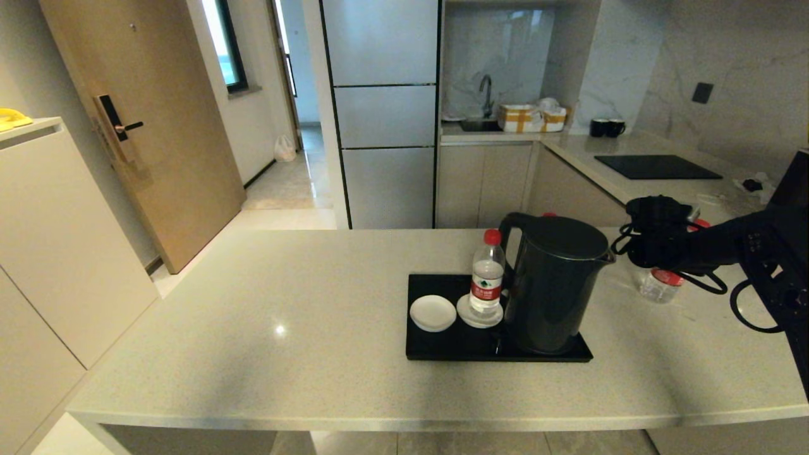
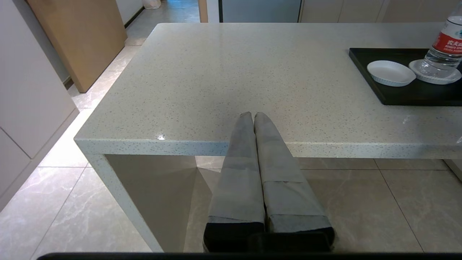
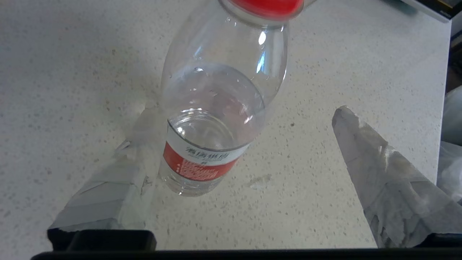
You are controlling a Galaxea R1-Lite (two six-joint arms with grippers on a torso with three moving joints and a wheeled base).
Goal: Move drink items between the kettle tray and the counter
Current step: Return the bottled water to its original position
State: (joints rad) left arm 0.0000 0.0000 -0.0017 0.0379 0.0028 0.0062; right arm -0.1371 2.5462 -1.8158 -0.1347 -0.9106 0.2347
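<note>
one bottle on tray, other bottle on counter

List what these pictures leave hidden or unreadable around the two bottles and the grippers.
- Bottle on the counter: in the head view the right gripper covers its middle.
- Its cap: cut off by the right wrist view's edge.
- Tray bottle: its cap lies outside the left wrist view.
- Kettle tray: the kettle hides its far right part.
- Left gripper: absent from the head view.
</note>
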